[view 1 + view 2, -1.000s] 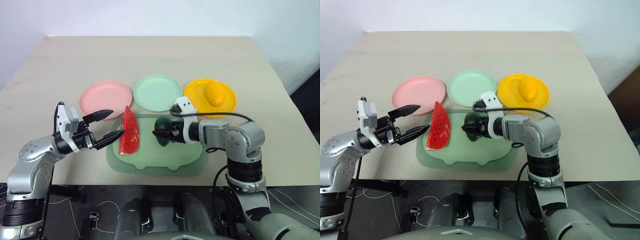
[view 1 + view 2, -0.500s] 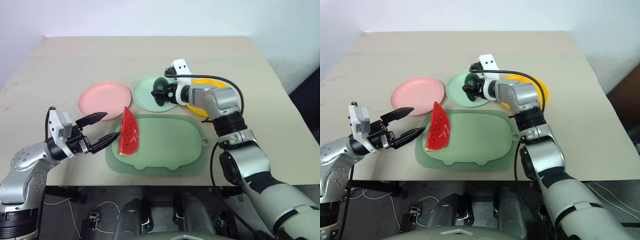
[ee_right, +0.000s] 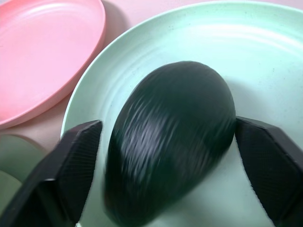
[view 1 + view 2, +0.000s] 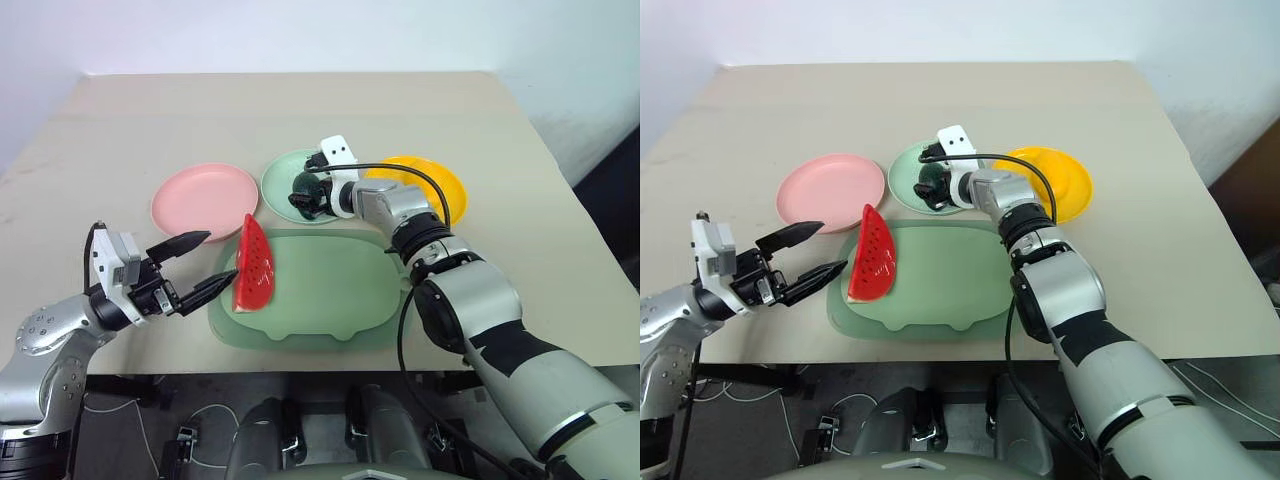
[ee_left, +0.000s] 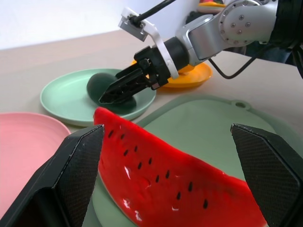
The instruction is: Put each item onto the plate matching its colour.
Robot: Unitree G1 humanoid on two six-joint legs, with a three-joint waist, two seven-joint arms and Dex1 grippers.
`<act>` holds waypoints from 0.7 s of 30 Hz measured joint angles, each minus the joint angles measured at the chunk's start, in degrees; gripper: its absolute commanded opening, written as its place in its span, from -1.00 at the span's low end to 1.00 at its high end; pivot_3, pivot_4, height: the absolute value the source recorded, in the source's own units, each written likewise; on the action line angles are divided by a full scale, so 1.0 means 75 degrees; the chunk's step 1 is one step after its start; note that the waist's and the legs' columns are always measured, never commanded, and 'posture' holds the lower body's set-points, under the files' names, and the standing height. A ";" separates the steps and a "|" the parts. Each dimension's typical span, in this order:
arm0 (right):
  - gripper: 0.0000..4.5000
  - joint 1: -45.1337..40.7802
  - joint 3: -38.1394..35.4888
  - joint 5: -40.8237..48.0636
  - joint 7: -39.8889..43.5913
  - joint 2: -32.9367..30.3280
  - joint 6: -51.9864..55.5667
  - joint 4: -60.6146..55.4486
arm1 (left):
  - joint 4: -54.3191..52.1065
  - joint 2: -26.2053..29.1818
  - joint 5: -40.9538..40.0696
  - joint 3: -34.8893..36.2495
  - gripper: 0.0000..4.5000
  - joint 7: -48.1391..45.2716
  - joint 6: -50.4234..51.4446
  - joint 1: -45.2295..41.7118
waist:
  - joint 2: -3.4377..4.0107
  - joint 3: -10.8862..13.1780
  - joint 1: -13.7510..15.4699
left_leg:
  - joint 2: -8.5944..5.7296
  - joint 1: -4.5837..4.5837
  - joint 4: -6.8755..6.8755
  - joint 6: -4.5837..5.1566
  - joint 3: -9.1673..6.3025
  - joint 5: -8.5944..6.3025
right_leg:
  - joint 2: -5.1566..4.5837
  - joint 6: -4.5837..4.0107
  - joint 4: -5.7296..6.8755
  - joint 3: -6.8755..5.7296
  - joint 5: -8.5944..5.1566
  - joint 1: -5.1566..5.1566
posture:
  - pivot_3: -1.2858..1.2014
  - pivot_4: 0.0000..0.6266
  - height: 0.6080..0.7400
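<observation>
avocado sits on the mint green plate at upper centre of the head views, my right gripper around it with fingers apart on either flank, one pad maybe grazing it; looks like light hard plastic, smooth and rounded, so i'd say slippery, best pinched across its wide middle. watermelon wedge stands on its rind on the pale green mat, centre-left, stiff, i'd grip its flat red faces; my left gripper is spread wide beside it, not touching.

avocado on mint plate | right gripper fingers around it | watermelon on mat
</observation>
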 measured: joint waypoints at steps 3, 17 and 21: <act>0.99 -0.0151 -0.0073 -0.0012 0.0086 -0.0065 0.0021 -0.0001 | 0.0003 0.0000 -0.0002 0.0000 1.00 -0.0005 -0.0022 -0.0002 | 0.0001 0.0000 -0.0004 | 0.0000 0.0000 0.0000 0.0000 0.0000 0.0000 | -0.0001 0.0000 0.0001 0.0001 0.0000 -0.0001 | 0.03 -0.52 0.33; 0.99 0.4246 -0.0261 0.1635 0.1316 -0.1238 0.2995 -0.8629 | 0.0531 -0.0166 0.0057 -0.0189 1.00 -0.0136 -0.0151 -0.0462 | -0.0007 -0.0007 0.0076 | -0.0001 0.0004 0.0006 -0.0002 -0.0021 0.0000 | -0.0005 -0.0001 0.0005 -0.0006 0.0001 0.0011 | 0.03 -0.52 0.33; 0.99 0.4699 -0.0411 0.2020 0.0954 -0.1342 0.3730 -0.9901 | 0.0494 -0.0214 0.0063 -0.0304 1.00 -0.0144 -0.0146 -0.0455 | -0.0008 -0.0008 0.0018 | 0.0001 0.0015 0.0009 -0.0018 -0.0021 0.0009 | -0.0005 -0.0003 0.0005 -0.0004 0.0001 0.0016 | 0.03 -0.52 0.33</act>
